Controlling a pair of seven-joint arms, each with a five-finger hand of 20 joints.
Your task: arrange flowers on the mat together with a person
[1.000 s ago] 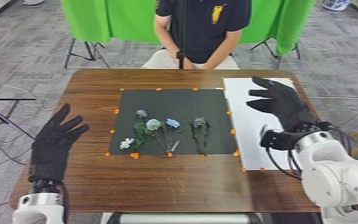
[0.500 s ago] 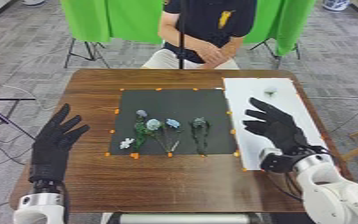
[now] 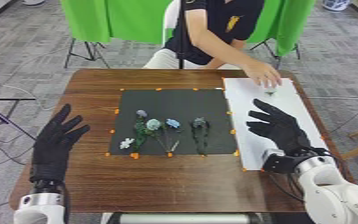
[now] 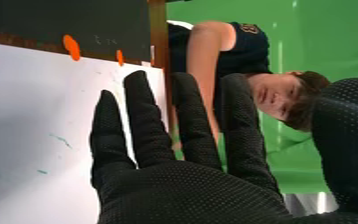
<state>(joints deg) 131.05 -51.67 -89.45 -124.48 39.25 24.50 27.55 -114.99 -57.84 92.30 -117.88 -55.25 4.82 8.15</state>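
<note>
- Both open & empty: L hand (image 3: 55, 150), R hand (image 3: 282, 132).
- Loose flower (image 3: 270, 93) approx 2 o'clock of mat (image 3: 158, 101), at person's hand (image 3: 262, 73).
- R hand: let person finish 1st, then pinch lightly.

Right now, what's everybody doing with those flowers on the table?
A person's hand is at a small bit of green, probably a flower, on the white sheet. The robot's right hand hovers open over that sheet, holding nothing. Its left hand is open too, at the left side of the table. Several flowers lie on the dark mat.
</note>
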